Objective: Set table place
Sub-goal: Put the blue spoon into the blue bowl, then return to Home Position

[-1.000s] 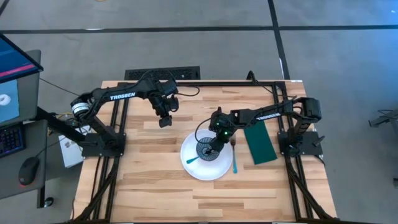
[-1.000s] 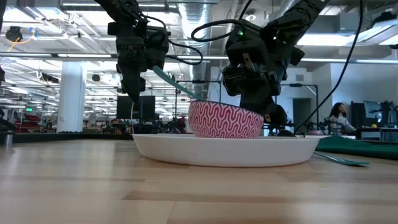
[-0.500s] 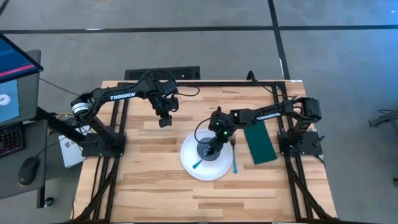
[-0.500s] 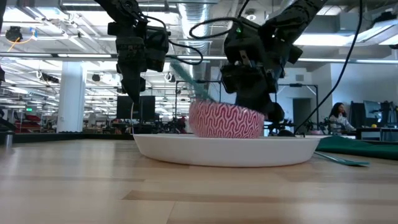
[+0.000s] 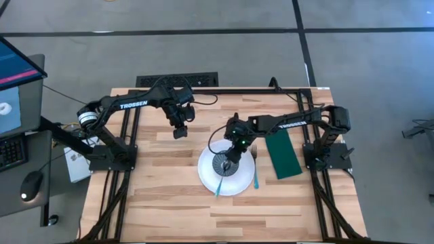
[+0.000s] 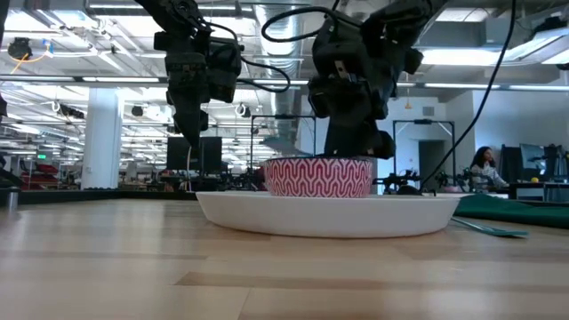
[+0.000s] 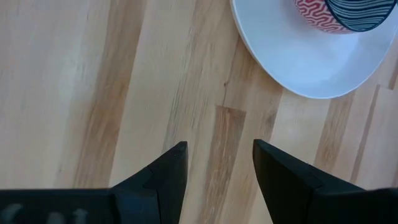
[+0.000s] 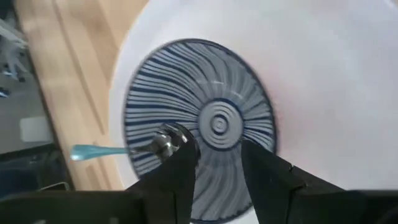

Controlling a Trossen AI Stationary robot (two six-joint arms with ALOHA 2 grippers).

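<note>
A white plate [image 5: 207, 177] lies on the wooden tabletop [image 5: 156, 196]. A small bowl [image 5: 224, 165], blue-striped inside and red-patterned outside [image 6: 318, 177], stands level on it. A turquoise-handled spoon [image 5: 219, 186] rests with its metal head [image 8: 166, 139] in the bowl and its handle [image 8: 93, 151] over the rim, pointing toward the near edge. My right gripper [image 8: 217, 162] hangs open just above the bowl [image 5: 234, 148]. The fork [image 5: 256, 175] lies right of the plate, and the dark green cloth [image 5: 283, 154] lies beyond it. My left gripper [image 5: 180, 131] is open and empty, left of the plate. My right gripper points down over the bowl. The spoon's head [image 8: 166, 139] shows right beside one fingertip [image 8: 185, 163]. I cannot tell whether that finger touches it. The spoon does not lie between the two fingers.
The black frame [image 5: 129, 135] runs along the table's sides and carries both arm bases. Bare wood lies in front of the plate and to its left [image 7: 124, 93]. A desk with a screen and a mouse [image 5: 27, 186] stands off the table's left.
The spoon's handle has swung from pointing left to pointing toward the near edge and has dropped from raised to low over the bowl's rim. The bowl, tilted before, now stands level. My right gripper has risen slightly and shifted toward the far edge.
</note>
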